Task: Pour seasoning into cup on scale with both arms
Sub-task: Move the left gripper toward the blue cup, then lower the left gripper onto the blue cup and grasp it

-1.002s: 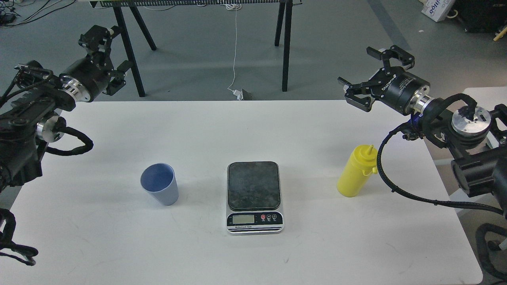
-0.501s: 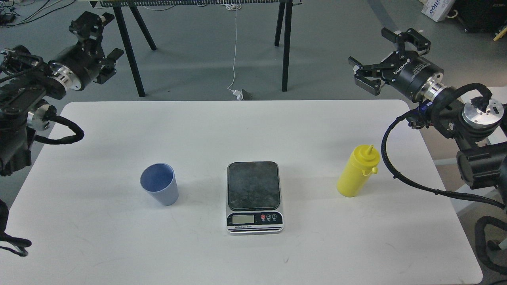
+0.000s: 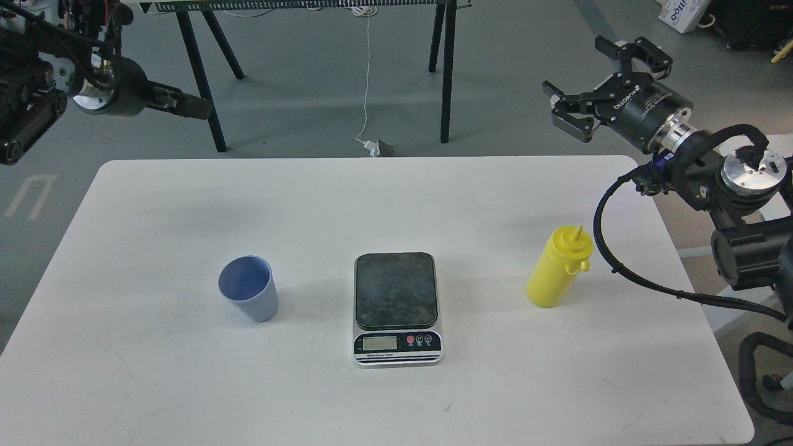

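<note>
Black arms, silver joint rings, ribbed black cable looms; white lettering on right hand (image 3: 606,80) body.

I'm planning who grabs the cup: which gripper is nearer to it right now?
Left. The left gripper hovers beyond the table's far left edge, up and behind the blue cup. The right gripper is far across, past the yellow squeeze bottle.

Both black, silver-ringed robot arms are up high and holding nothing. The left arm's black two-finger tool (image 3: 186,105) sticks out sideways at the upper left, seen edge-on, so honestly can't make out its fingers. The right arm's black two-finger tool (image 3: 598,77) is spread wide, pointing left, wrist bent back toward a cable-wrapped elbow.
</note>
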Robot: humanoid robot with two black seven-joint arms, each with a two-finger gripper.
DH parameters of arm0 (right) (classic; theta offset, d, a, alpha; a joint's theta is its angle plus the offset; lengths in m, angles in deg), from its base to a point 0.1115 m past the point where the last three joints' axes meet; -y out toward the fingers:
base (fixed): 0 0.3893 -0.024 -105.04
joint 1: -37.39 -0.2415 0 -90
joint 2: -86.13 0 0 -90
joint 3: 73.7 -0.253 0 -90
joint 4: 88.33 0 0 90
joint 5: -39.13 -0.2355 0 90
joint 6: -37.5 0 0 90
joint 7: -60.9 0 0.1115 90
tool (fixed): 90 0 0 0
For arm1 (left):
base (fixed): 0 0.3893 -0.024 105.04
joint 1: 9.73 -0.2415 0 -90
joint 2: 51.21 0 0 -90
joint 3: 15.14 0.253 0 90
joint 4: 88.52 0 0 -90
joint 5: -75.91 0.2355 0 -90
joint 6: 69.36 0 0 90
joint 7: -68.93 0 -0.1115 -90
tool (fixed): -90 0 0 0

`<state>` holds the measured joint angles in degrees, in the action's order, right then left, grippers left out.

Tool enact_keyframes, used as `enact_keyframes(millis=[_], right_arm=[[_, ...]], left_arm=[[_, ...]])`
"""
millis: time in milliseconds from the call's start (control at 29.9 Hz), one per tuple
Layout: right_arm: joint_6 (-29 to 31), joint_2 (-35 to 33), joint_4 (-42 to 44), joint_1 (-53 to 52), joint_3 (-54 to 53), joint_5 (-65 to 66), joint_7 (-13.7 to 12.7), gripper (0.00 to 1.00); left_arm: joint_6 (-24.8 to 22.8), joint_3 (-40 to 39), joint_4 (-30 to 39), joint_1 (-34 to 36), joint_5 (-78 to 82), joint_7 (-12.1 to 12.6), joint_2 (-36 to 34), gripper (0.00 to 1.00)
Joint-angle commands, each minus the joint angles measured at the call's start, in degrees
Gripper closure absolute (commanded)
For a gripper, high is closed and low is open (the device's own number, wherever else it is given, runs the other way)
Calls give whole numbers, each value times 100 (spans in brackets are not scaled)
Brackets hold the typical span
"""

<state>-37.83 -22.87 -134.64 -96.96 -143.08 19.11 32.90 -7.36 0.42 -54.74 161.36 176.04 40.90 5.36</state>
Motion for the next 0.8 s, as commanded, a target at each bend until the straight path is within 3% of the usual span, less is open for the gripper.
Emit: enact_keyframes(millis=[0,100,234,768], right_arm=[[1,-24,8,-47,21,7,0,0],[1,-42,17,-47,47,16,0,0],[1,-7,113,-38,56,16,0,0],[1,-7,166,-38,65,16,0,0]], left_arm=[[0,53,1338,3,1094,4,-391,0],[0,44,2481,3,1298,4,-742,0],[0,0,3265,3,1298,4,-928,0],[0,-35,2976,-779,1316,4,-752,0]])
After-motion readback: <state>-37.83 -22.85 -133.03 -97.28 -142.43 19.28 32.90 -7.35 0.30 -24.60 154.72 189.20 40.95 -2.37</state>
